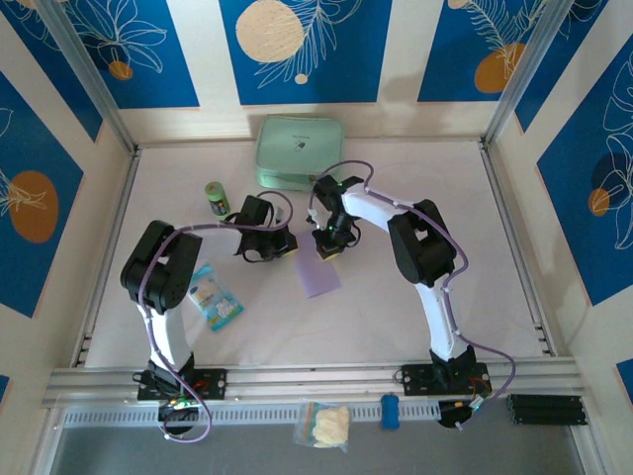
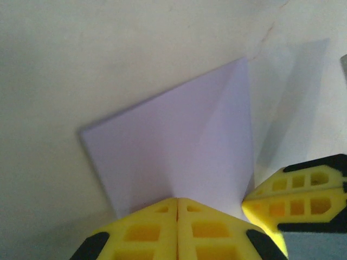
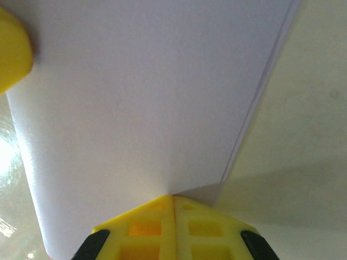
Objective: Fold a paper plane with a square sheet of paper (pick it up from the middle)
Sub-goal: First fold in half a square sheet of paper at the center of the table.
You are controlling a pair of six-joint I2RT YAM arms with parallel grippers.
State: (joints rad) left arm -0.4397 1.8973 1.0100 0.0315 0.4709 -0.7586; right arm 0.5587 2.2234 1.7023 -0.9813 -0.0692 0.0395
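White matte tabletop lies under your thin, smooth lavender-purple paper sheet, creased and doubled; your left gripper and right gripper both pinch it, jaws closed.

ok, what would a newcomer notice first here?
The lavender paper at mid-table, creased and pinched by both yellow-fingered tools: the left tool and the right tool are each shut on it. A mint-green pouch sits far back; a blue-and-white snack packet lies beside the left arm.

No readable text.
Print on the blue-and-white snack packet and the mint-green pouch was too small to read.
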